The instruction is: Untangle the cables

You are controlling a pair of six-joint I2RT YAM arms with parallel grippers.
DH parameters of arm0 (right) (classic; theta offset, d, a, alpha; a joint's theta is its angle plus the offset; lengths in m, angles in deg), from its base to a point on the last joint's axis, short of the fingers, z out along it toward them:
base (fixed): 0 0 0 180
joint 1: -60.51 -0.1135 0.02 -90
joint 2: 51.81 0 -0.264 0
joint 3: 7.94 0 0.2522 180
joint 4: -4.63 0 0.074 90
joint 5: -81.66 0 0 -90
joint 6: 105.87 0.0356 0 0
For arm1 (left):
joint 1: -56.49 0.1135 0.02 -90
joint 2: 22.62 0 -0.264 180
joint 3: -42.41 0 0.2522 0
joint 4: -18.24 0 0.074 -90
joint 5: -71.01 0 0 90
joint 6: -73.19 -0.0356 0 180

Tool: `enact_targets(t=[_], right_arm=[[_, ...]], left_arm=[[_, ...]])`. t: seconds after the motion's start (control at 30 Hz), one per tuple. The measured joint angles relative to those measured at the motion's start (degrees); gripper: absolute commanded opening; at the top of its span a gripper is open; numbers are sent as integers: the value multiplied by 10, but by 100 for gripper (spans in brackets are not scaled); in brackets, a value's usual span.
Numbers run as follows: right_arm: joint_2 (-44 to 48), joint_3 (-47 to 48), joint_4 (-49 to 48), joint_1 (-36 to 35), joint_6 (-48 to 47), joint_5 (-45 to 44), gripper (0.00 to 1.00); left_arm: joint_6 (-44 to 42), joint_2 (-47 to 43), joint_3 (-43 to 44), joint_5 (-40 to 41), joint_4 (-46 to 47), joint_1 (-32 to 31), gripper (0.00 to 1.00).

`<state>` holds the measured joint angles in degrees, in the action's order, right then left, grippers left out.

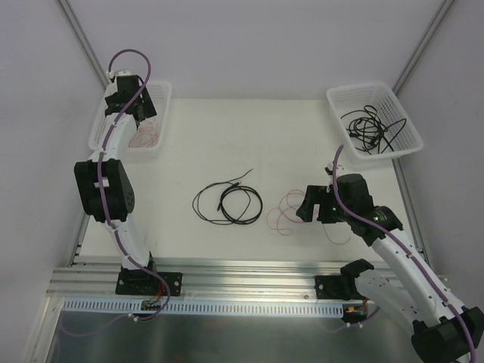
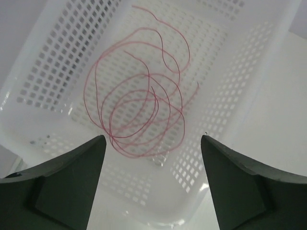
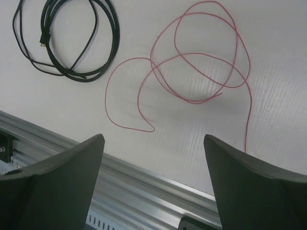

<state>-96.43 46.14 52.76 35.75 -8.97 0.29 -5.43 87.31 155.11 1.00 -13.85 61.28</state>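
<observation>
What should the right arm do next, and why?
Probably lower the right gripper straight down onto the red wire and close on one strand. Its jaws stand open and empty above those loops. The loops lie loose on the table, apart from the black coil, so the wire can likely be lifted alone.

left tool (image 2: 152, 143) spread wide, aimed downward; right tool (image 3: 153, 140) spread wide, aimed downward

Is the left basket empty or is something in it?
Not empty: a coiled red wire lies in the left basket, below the open left gripper.
</observation>
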Motion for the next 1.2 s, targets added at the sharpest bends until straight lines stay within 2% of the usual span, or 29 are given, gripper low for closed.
enact_targets(t=[0.07,0.17,0.33,0.47,0.67,0.77,0.93,1.2], right_arm=[[-2,0,8,0,0,-14,89],[-8,0,20,0,0,-35,88],[-21,0,37,16,8,-76,80],[-33,-9,32,32,21,-83,73],[-56,-43,10,32,43,-79,70],[-66,-59,-1,32,57,-79,71],[-54,-72,-9,32,76,-80,75],[-5,-73,-6,32,82,-97,79]], left_arm=[[4,-24,-33,-27,-1,-3,93],[22,-99,-102,-73,-7,-9,99],[51,-279,-219,-141,-21,-27,99],[73,-414,-313,-209,-24,-78,99],[139,-515,-462,-317,-50,-193,99],[194,-514,-504,-332,-65,-284,98],[263,-461,-501,-329,-46,-426,95],[315,-210,-376,-316,5,-529,84]])
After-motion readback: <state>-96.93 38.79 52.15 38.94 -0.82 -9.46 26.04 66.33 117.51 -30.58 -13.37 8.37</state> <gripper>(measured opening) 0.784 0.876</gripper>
